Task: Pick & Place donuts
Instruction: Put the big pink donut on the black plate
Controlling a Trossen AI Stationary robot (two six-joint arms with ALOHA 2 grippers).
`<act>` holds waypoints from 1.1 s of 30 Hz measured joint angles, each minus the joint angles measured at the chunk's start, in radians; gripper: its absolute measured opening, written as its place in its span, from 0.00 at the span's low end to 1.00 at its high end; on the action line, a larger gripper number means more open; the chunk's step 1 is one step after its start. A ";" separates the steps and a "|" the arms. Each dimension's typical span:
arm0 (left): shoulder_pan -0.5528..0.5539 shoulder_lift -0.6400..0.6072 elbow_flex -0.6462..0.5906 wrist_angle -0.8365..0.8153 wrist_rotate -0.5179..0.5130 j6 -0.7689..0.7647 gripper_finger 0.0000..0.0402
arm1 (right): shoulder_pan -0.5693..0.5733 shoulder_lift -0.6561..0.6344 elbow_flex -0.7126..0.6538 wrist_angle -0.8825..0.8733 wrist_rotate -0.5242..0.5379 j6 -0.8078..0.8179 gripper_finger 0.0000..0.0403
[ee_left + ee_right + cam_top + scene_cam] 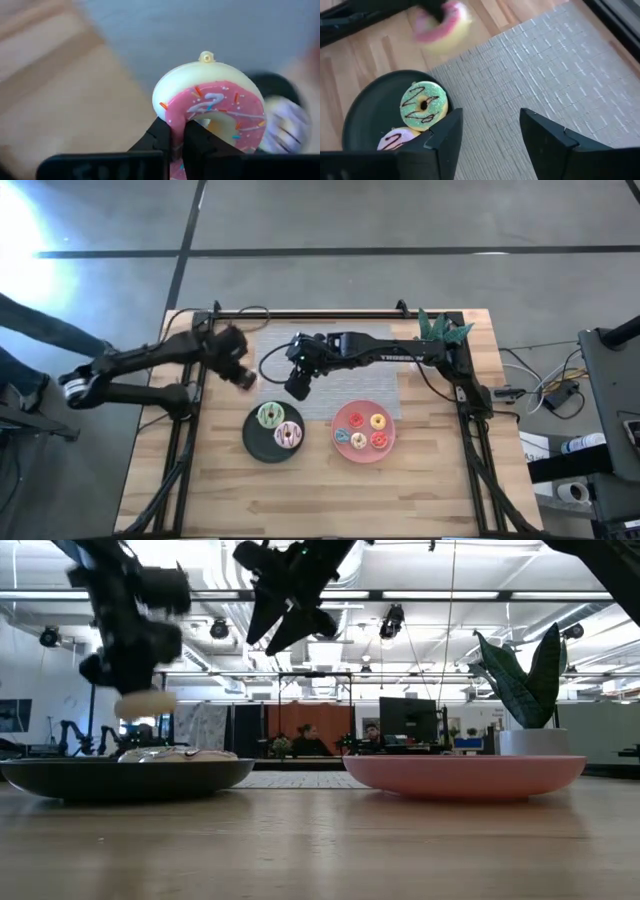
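Donuts counted: eight are seen; one pink-iced donut (210, 107) in the air, two on the black plate (256, 442), five small ones on the pink plate (342, 450).
Black plate load: a green-iced donut (270, 416) and a lavender-iced donut (288, 436), both with dark drizzle, are laid flat, icing upward.
Pink plate load: the five small donuts (364, 431) are laid flat, grouped together.
Held donut, attitude: it is carried above the table, to the left of and beyond the black plate; the ring is held nearly flat.
Left gripper (179, 142): the fingers are drawn narrow and pinched on the rim of the pink-iced donut.
Right gripper (487, 135): the fingers are part open with nothing held, hung over the woven grey mat (560, 75) beside the black plate.
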 joint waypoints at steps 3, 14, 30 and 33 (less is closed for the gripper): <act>-0.208 -0.079 0.002 0.007 -0.002 -0.109 0.00 | -0.006 -0.011 0.000 -0.003 0.000 0.000 0.46; -0.861 0.048 -0.036 0.224 -0.434 -0.538 0.00 | 0.004 -0.015 0.001 -0.060 0.000 0.046 0.45; -0.905 0.321 -0.035 0.282 -0.368 -0.583 0.05 | 0.130 -0.030 0.001 -0.109 0.034 0.212 0.45; -0.911 0.318 -0.035 0.286 -0.335 -0.588 0.13 | 0.148 -0.030 0.001 -0.123 0.068 0.228 0.45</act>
